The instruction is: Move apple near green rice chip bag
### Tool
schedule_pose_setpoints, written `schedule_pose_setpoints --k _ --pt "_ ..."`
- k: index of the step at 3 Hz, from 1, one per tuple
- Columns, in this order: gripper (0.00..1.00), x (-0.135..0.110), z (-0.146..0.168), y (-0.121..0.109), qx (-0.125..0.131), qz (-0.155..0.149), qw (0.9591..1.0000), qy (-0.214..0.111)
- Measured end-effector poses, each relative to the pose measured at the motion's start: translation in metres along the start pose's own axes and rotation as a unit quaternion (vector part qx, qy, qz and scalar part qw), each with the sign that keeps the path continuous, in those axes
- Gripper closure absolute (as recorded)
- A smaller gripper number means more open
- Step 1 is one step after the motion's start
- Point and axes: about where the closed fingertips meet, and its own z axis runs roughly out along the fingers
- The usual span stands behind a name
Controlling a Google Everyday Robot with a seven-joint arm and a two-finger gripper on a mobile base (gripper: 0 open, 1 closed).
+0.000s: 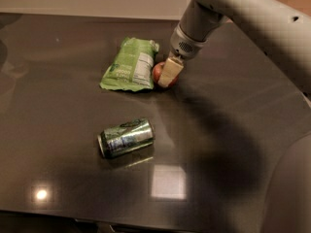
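- We take the bag [129, 64] as landmark; it lies flat on the table [233, 144], label up.
- Apple [157, 73]: just right of the bag's lower right edge, low at the table. It appears to touch the bag.
- Gripper [165, 76]: down at the apple, on its side away from the bag and partly covering it. We cannot tell whether it clamps the apple or stands open.
- Can [126, 137]: on its side, well apart from the bag, toward the camera; not involved.
- Step, as we judge: placement, near the end, apple already close to the bag.
- Next move calls for fully freeing the apple, then lifting straight up so it does not roll.
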Motion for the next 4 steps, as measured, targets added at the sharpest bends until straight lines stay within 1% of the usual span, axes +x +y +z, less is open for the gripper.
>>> schedule_pose_setpoints --k 1,2,3,4 --pt "0.36 0.0052 0.0051 0.0001 -0.005 0.002 1.0 0.003" --pt "0.13 0.0046 0.0072 0.0006 -0.006 0.002 1.0 0.003" --pt "0.0 0.0043 0.0093 0.001 -0.008 0.001 1.0 0.003" --pt "0.0 0.0043 0.0093 0.0011 -0.008 0.001 1.0 0.004"
